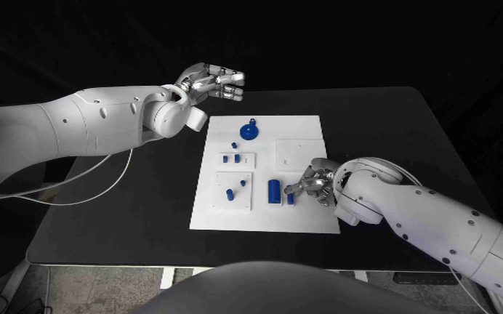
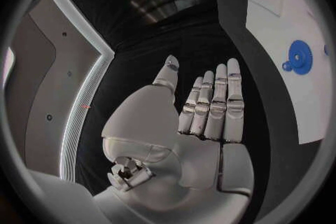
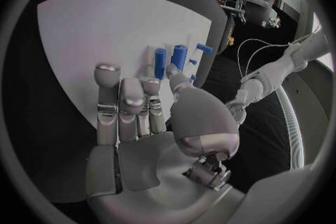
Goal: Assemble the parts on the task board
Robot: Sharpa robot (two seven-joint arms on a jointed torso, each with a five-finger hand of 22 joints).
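Observation:
The white task board point(image 1: 296, 126) lies mid-table. On it sit a round blue disc part point(image 1: 249, 131), several small blue pegs point(image 1: 232, 158) and a taller blue cylinder point(image 1: 273, 189). My right hand point(image 1: 315, 182) hovers low over the board's right front part, just right of the cylinder, fingers curled and holding nothing. In the right wrist view the right hand point(image 3: 136, 115) has curled fingers, and its thumb tip lies near two blue cylinders point(image 3: 178, 56). My left hand point(image 1: 214, 83) is raised beyond the board's far left corner, flat and empty. The left wrist view shows the left hand point(image 2: 206, 112) and the disc point(image 2: 299, 57).
The black table point(image 1: 398, 132) extends on both sides of the board. A white cable point(image 1: 63, 194) loops over the table's left edge under my left arm. Raised square plates on the board point(image 1: 296, 153) sit to the left of and beyond my right hand.

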